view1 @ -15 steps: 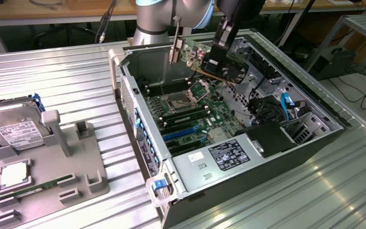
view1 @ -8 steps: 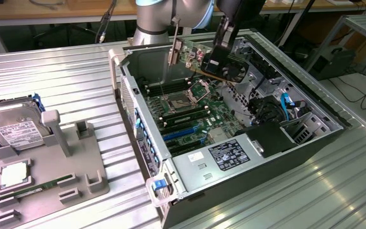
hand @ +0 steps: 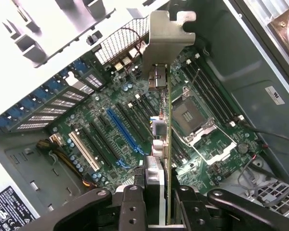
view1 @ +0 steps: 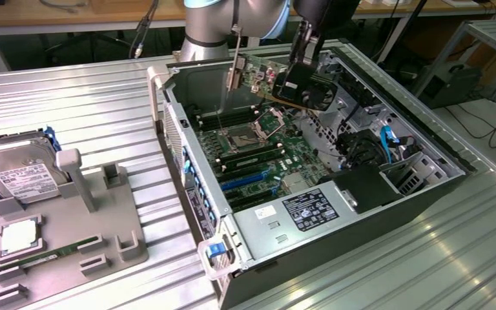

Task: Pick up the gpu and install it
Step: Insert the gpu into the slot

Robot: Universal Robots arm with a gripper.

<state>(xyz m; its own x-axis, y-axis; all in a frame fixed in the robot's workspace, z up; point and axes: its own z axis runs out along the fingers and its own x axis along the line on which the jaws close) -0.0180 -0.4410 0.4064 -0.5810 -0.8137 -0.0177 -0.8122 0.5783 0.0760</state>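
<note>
Gripper: the gripper [view1: 303, 63] is clamped across the gpu [view1: 261, 79], its fingers [hand: 130, 207] pressing on both faces of the card at the end away from the bracket.
Where the card is: up in the air over the open computer case [view1: 360, 258], above the motherboard [view1: 261, 161] and touching nothing below.
How it hangs: on edge, with the black fan [view1: 314, 90] facing the exterior camera and the silver bracket [hand: 167, 36] leading toward the case's rear wall.
Why that pose: my read is that gripping the end leaves the connector edge free and the bracket clear to meet the rear openings.
Line-up: from the wrist, the card's thin edge runs at a clear slant to the slot rows, and the blue slot [hand: 125, 132] sits just beside that line, not under it.
Install status: picked up, not seated; there is plenty of daylight between card and board.
Off to the side: the grey parts tray [view1: 119, 219] holds the hard drive [view1: 20, 174] and the RAM stick [view1: 46, 257], well apart from the action.
</note>
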